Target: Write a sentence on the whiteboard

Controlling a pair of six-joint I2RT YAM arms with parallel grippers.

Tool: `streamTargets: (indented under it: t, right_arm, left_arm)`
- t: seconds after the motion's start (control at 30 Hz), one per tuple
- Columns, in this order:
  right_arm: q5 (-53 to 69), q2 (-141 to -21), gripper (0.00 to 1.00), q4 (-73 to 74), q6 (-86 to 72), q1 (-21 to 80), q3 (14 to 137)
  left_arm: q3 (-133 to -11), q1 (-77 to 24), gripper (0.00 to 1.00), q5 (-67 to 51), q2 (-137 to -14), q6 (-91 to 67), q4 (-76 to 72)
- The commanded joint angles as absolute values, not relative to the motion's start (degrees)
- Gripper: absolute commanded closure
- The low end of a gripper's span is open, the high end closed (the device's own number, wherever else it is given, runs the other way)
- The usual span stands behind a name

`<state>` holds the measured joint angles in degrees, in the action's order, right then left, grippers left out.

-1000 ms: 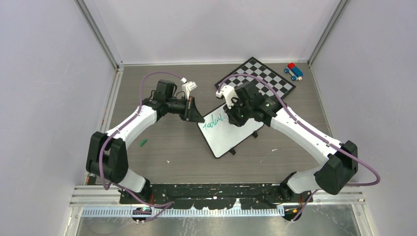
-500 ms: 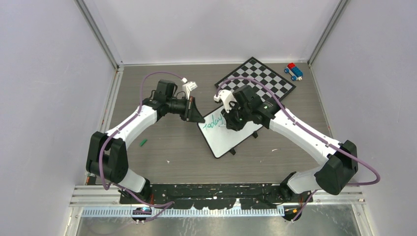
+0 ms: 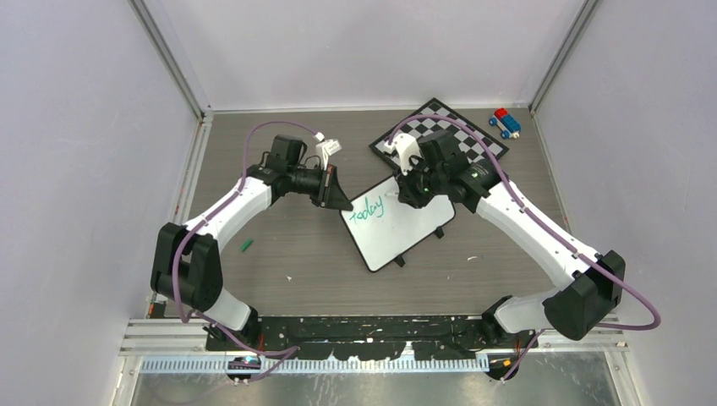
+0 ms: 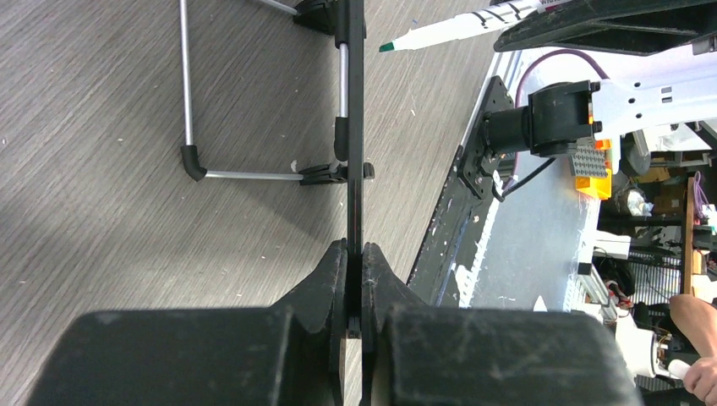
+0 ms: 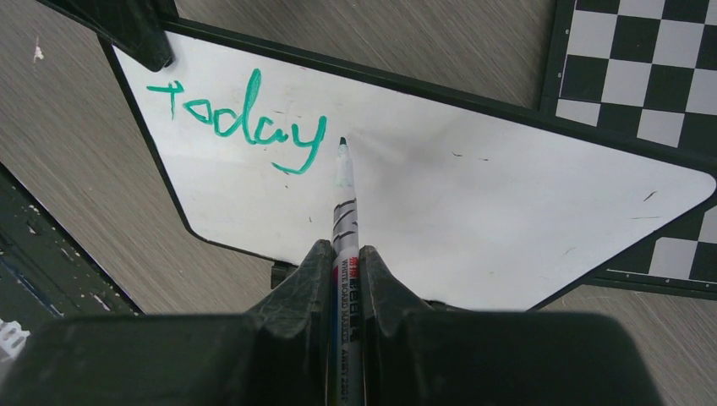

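The whiteboard [image 3: 406, 233] lies tilted on its small feet at the table's middle. My left gripper [image 3: 342, 205] is shut on its left corner, and the board shows edge-on [image 4: 354, 127] between those fingers [image 4: 355, 249]. Of the sentence, one green word, "today" [image 5: 241, 127], is written near that corner [image 3: 366, 211]. My right gripper [image 5: 342, 248] is shut on a whiteboard marker [image 5: 344, 211]. The green tip points just right of the "y". In the left wrist view the marker tip [image 4: 386, 47] stands a small gap off the board face.
A black-and-white chessboard [image 3: 465, 134] lies behind the whiteboard, partly under my right arm, its squares beside the board [image 5: 643, 76]. A red-and-blue toy [image 3: 506, 123] sits at the back right. A small green piece [image 3: 246, 245] lies left of centre. Walls close three sides.
My right gripper with the marker has lifted a little, off the end of the word, so the whole "today" now shows. The left gripper has kept its hold.
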<state>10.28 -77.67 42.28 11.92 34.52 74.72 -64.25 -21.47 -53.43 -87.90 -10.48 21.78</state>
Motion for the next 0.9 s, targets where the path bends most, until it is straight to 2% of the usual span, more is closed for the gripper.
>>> streamTargets:
  t: [0.0,0.5,0.87]
  right_arm:
    - [8.71,-77.2,1.0,40.01,12.04,34.6,77.1]
    - [9.44,-80.33,1.0,38.3,11.78,34.59,76.66]
    - [11.47,-77.39,1.0,40.75,11.19,34.56,74.38]
  left_arm:
    - [-65.41,-22.41,1.0,-52.23,-89.21,-8.55,23.46]
    - [-64.51,-22.41,1.0,-52.05,-88.46,-8.93,22.54]
    - [-64.97,-22.41,1.0,-52.54,-89.09,-9.35,22.02]
